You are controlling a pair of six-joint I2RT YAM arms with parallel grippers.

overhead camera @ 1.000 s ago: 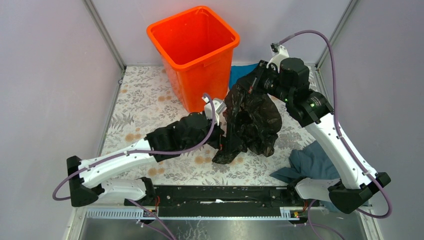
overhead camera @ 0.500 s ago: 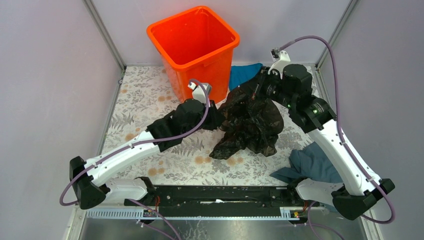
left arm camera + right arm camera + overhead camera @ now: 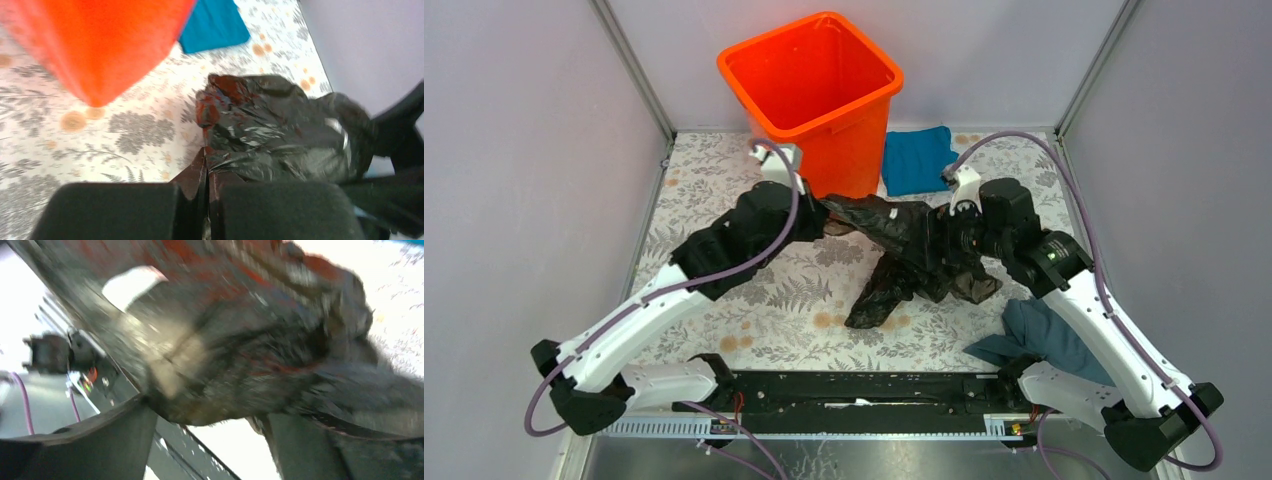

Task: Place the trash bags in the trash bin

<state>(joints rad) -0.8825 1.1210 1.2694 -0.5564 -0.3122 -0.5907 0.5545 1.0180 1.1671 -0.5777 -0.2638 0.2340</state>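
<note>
The trash bin is a tall orange tub at the back of the table, and its side fills the upper left of the left wrist view. The trash bag, black glossy film, stretches from in front of the bin rightward, and a tail droops onto the table. My left gripper is shut on the bag's left end, the fingers pressed together on the film. My right gripper is at the bag's right part with its jaws wide apart. The blurred bag lies just beyond its fingers.
A bright blue cloth lies to the right of the bin, also in the left wrist view. A grey-blue cloth is heaped by the right arm's base. A black rail runs along the near edge. Walls close in on both sides.
The left gripper closed on the bag and pulled its end up and left toward the bin. The right gripper opened, let go of the bag and dropped lower and nearer.
</note>
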